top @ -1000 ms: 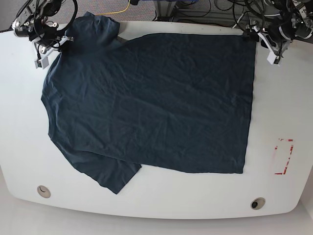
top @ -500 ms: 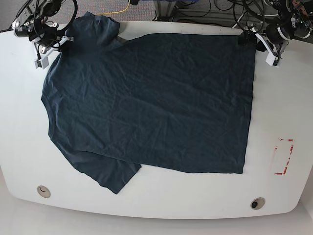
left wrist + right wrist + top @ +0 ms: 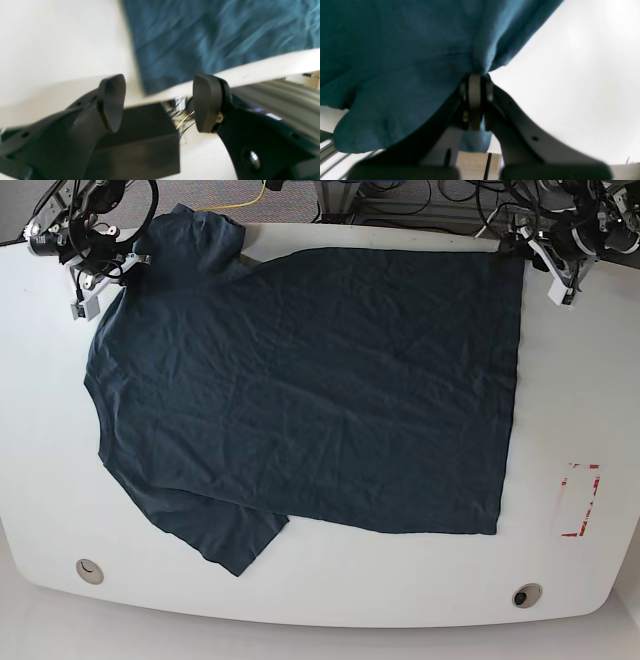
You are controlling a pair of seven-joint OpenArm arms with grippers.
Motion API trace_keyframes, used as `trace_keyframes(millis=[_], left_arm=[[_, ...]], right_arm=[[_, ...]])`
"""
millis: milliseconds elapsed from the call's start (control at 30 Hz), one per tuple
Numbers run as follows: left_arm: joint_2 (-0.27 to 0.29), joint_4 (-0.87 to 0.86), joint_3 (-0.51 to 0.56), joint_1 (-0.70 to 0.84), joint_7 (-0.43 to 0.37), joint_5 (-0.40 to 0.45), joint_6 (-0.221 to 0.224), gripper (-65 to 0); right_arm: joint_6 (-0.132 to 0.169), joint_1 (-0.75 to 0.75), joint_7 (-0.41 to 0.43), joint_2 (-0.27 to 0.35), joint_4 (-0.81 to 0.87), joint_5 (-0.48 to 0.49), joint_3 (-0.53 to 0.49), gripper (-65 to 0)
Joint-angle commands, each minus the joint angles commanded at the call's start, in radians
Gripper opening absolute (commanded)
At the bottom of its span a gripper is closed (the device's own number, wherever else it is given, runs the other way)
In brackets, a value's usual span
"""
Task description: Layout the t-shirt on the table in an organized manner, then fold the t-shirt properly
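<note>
White table (image 3: 50,480) holds the t-shirt (image 3: 310,390) spread flat across the middle, and the left gripper (image 3: 160,102) at the upper right has just let go and pulled back with jaws wide, while the right gripper (image 3: 475,75) still pinches the sleeve at the upper left.

Along upper edge of base view: grey floor (image 3: 200,192), thin yellow cable (image 3: 243,202), tangled black cables (image 3: 410,198) upper right.

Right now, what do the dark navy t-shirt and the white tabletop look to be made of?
The dark navy t-shirt: soft matte woven or knit fabric, probably cotton; it shows fine wrinkles and drapes limply. The white tabletop: hard, smooth and glossy, perhaps laminate; it shows soft reflections.
</note>
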Motion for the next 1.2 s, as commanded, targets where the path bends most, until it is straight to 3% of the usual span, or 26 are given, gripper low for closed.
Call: trace_keyframes(millis=[500, 833, 1200], left_arm=[[0.005, 0.000, 0.104, 0.002, 0.000, 0.002, 0.000, -26.1], [-0.002, -0.127, 0.106, -0.006, -0.005, 0.002, 0.000, -26.1], [-0.003, -0.130, 0.106, -0.021, -0.003, -0.005, 0.000, -27.4]], right_arm=[[0.000, 0.000, 0.000, 0.000, 0.000, 0.000, 0.002, -64.8], [0.000, 0.000, 0.000, 0.000, 0.000, 0.000, 0.002, -64.8], [0.000, 0.002, 0.000, 0.000, 0.000, 0.000, 0.002, -64.8]])
